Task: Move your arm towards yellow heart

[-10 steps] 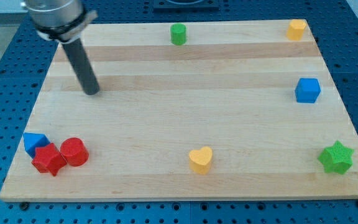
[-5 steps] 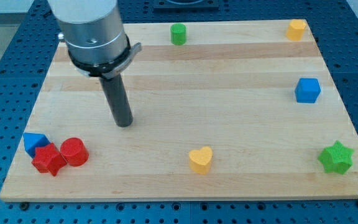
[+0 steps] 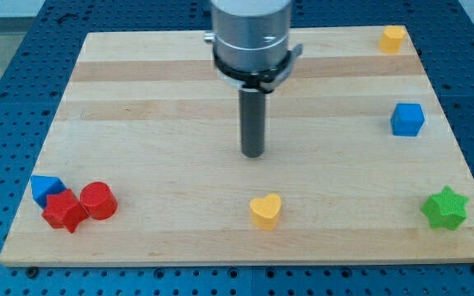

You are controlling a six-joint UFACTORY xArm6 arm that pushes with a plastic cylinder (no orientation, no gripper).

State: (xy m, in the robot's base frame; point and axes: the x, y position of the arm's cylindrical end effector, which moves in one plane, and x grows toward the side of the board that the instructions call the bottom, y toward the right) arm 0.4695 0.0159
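The yellow heart (image 3: 265,210) lies on the wooden board (image 3: 171,189) near the view's bottom, just right of centre. My tip (image 3: 253,154) rests on the board above the heart, a short gap away and slightly to its left. The dark rod rises from it to the grey arm housing at the view's top. The tip touches no block.
A blue cube (image 3: 407,119) sits at the right. A green star (image 3: 445,207) is at the bottom right. A yellow block (image 3: 393,38) is at the top right. A blue block (image 3: 45,188), a red star (image 3: 62,210) and a red cylinder (image 3: 98,200) cluster at the bottom left.
My tip has moved from the board's upper left to the right and down, ending just above the yellow heart. The arm now hides the green block at the top. No block has moved.
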